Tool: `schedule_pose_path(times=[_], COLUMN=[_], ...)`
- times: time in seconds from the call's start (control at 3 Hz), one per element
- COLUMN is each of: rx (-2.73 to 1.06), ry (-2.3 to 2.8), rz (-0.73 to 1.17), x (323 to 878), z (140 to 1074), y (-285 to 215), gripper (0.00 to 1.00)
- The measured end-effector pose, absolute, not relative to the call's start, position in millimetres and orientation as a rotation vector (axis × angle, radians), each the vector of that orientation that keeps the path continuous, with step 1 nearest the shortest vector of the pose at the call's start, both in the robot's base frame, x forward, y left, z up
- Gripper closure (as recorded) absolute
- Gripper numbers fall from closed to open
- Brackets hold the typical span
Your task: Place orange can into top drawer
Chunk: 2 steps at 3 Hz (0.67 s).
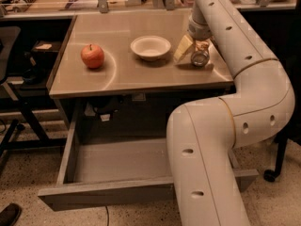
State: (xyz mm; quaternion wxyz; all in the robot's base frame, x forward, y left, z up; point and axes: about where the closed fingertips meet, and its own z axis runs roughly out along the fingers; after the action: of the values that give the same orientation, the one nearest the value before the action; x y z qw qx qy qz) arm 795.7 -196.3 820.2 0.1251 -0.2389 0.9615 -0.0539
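Note:
The orange can (201, 54) is on the table's right part, tilted so that a silver end faces the camera. My gripper (192, 52) reaches down from the arm right at the can, its cream-coloured tip just left of the can and beside it. The arm hides the can's far side. The top drawer (103, 196) is pulled out below the table, and its grey inside (120, 160) holds nothing that I can see. My arm's lower links cover the drawer's right part.
A red apple (92, 55) sits on the left of the tan table (127, 76). A white bowl (150, 47) stands in the middle, left of the gripper. A dark chair (14, 79) stands left of the table. A castor (269, 175) is on the floor at right.

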Motion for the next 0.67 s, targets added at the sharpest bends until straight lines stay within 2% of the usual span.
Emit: schedule_pose_path(times=[0.33, 0.67], rx=[-0.702, -0.702], ry=[2.822, 2.822], rz=[-0.147, -0.147], x=[795.4, 795.4], z=[807.9, 807.9], y=[-196.0, -196.0], gripper=[0.0, 0.18])
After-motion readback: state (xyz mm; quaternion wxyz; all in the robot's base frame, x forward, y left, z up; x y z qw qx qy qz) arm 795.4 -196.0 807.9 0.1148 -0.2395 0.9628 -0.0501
